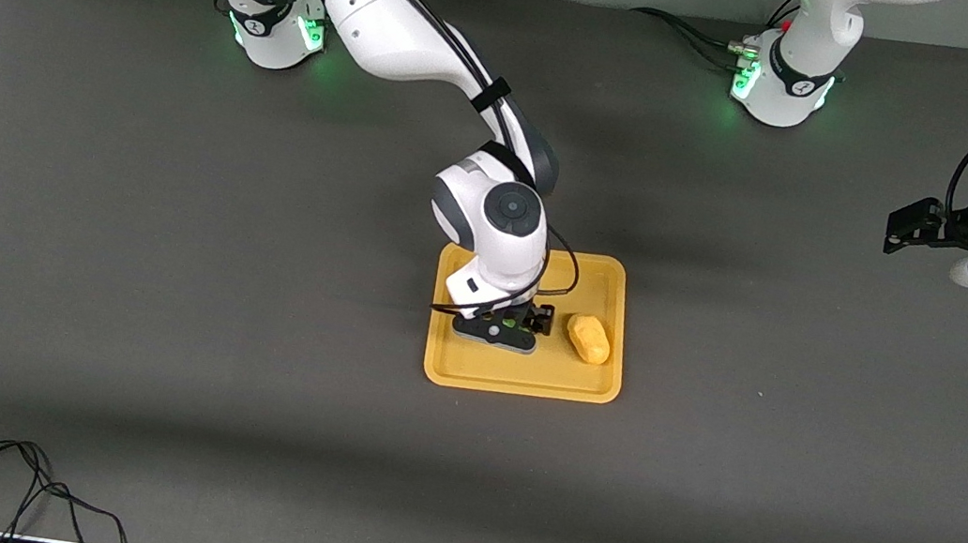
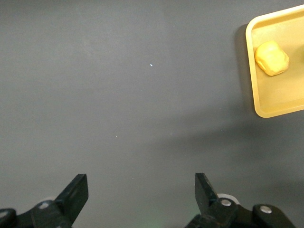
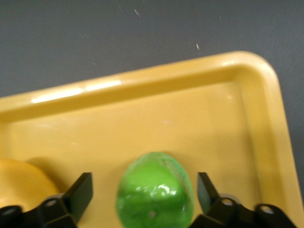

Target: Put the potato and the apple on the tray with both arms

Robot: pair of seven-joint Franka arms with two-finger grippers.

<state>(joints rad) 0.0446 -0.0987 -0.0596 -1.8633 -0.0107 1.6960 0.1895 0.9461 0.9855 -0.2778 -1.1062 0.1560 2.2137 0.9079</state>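
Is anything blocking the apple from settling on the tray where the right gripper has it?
Nothing visible does. The apple sits between the open fingers of the right gripper, over bare floor of the tray. The potato lies on the tray beside it, apart. The left gripper waits over bare table.

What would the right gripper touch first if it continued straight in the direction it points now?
Most likely the apple: it sits between the open fingers of the right gripper, which points down over the tray. Past it is only the tray floor. Whether the pads already touch it is unclear.
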